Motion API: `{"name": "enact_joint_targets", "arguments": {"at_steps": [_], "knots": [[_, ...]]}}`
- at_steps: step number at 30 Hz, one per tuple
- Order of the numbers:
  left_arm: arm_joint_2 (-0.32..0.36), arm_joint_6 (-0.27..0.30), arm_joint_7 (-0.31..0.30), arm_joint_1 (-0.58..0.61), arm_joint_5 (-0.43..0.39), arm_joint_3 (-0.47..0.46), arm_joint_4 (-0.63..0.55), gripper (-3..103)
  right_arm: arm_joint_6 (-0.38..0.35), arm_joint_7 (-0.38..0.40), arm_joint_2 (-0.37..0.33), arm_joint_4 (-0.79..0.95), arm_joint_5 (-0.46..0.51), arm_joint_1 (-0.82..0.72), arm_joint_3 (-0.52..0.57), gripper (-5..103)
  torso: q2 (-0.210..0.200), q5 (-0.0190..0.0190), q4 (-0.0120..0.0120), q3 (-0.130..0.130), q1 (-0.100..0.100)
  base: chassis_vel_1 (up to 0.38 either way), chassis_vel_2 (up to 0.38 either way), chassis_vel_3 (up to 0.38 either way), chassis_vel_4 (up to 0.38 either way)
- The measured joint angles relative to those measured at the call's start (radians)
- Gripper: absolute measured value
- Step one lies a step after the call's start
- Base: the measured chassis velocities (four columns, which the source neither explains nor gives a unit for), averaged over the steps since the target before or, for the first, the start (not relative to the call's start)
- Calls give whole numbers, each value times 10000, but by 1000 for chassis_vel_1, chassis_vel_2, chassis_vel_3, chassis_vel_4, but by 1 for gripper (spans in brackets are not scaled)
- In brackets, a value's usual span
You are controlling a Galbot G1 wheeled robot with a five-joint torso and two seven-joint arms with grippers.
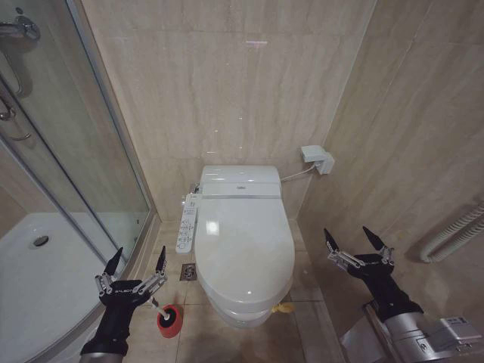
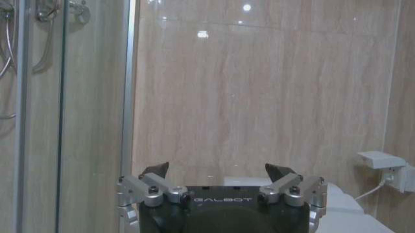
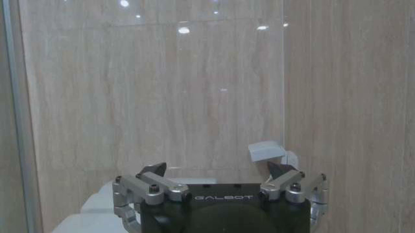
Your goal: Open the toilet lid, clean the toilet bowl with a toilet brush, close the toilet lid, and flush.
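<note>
Nothing of the task looks done yet. Nearest, left of the toilet, the left end effector (image 1: 138, 265) hangs released and empty above the red holder cup (image 1: 170, 321), where the toilet brush (image 1: 156, 305) stands, its thin white stick leaning out. Right of the toilet, the right end effector (image 1: 355, 243) also hangs spread and empty. Between them the toilet lid (image 1: 243, 249), glossy smooth white plastic, lies shut over the bowl, a small yellow item on the floor at the right of the toilet's base. Beyond the toilet rises veined beige wall tile (image 1: 227, 83). Opening, scrubbing, closing and flushing remain.
</note>
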Motion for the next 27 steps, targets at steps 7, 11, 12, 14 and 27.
{"name": "enact_joint_targets", "arguments": {"at_steps": [7, 11, 12, 14, 27], "knots": [[0, 0, 0, 0, 0, 0, 0, 100, 33, -82, 91, 4, -93, -113, 3, 100, 0, 1, 0, 0, 0, 0, 0, 0, 0], [0, 0, 0, 0, 0, 0, 0, 100, 0, -125, 100, 6, -177, -123, 4, 100, 0, 0, 0, 0, 0, 0, 0, 0, 0], [0, 0, 0, 0, 0, 0, -1, 100, -24, -130, 100, 7, -191, -124, 3, 100, 0, 0, 0, 0, 0, 0, 0, 0, 0], [0, 0, 0, 0, -1, 0, 0, 100, -46, -134, 99, 8, -202, -124, 5, 100, 0, 0, 0, 0, 0, 0, 0, 0, 0], [0, 0, 0, 0, 0, 0, 0, 100, -58, -134, 97, 22, -204, -127, 11, 100, 0, 0, 0, 0, 0, 0, 0, 0, 0]]}}
